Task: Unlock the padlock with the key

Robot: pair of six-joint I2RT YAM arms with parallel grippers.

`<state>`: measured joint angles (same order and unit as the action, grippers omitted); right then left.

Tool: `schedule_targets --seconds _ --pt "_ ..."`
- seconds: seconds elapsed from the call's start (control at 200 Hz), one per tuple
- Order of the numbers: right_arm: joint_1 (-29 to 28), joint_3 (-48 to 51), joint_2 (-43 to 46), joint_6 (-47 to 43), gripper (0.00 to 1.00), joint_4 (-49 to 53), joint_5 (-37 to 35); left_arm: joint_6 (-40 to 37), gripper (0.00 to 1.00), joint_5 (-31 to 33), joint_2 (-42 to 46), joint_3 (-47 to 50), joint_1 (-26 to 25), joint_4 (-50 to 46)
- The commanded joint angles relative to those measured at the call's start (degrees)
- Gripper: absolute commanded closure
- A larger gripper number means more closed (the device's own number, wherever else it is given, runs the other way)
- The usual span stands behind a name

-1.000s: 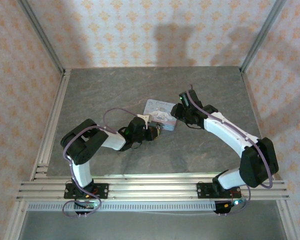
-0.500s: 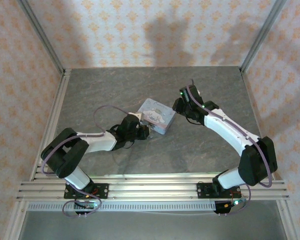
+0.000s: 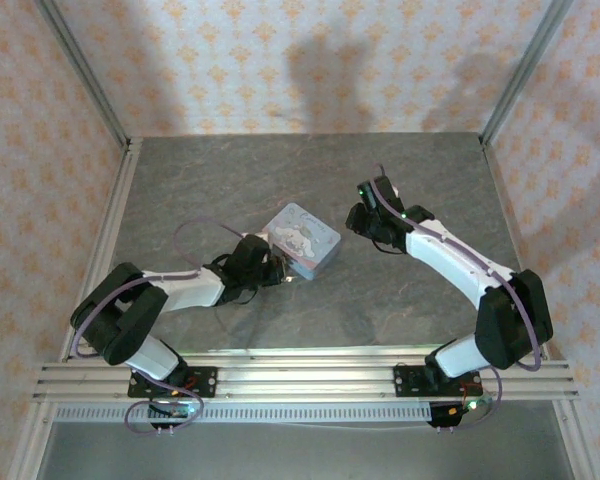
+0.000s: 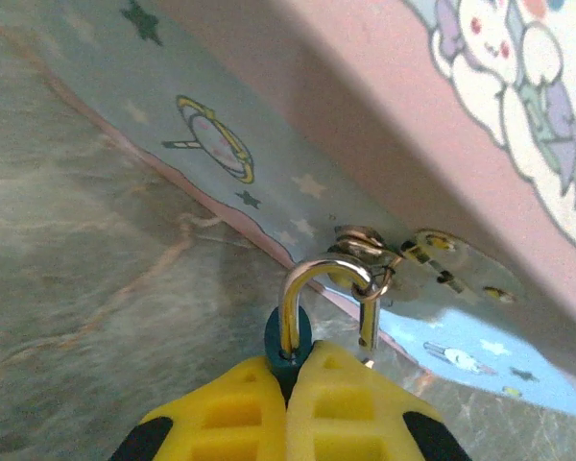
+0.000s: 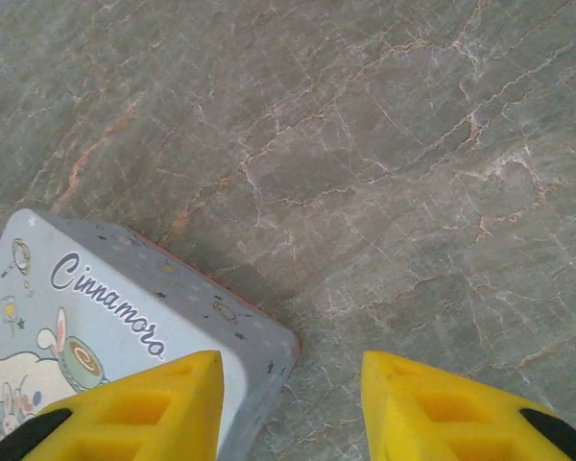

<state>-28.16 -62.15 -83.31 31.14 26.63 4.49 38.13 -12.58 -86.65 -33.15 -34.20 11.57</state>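
Left end effector (image 4: 288,375) clamped shut on padlock (image 4: 289,341) body, beside tin (image 4: 394,115) side wall. Padlock long axis runs straight out from the fingers, shackle (image 4: 322,272) end pointing at the tin, hooked through its latch (image 4: 363,240). Right end effector (image 5: 290,375) open, over tin corner and surface (image 5: 384,144).

Bright even light, soft shadows on back wall (image 3: 330,70), left wrist view fairly sharp, right wrist sharp

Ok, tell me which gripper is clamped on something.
The left gripper: its yellow fingers are shut on the padlock, which hangs from the tin. The right gripper is open, fingers apart, holding nothing.
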Motion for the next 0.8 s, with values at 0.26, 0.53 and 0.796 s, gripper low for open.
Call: schedule_targets --seconds 0.26,0.53,0.796 --pt "0.3 2.4 1.5 -1.0 0.57 -0.6 -0.3 2.8 1.0 6.3 4.8 -2.3 2.0 -9.5" --pt "0.3 4.0 1.6 -0.4 0.57 -2.3 0.8 11.0 1.0 5.2 2.6 -0.8 2.1 -1.1" --pt "0.4 4.7 1.9 -0.7 0.57 -2.6 1.2 12.3 1.0 8.6 3.2 -2.5 2.8 -3.2"
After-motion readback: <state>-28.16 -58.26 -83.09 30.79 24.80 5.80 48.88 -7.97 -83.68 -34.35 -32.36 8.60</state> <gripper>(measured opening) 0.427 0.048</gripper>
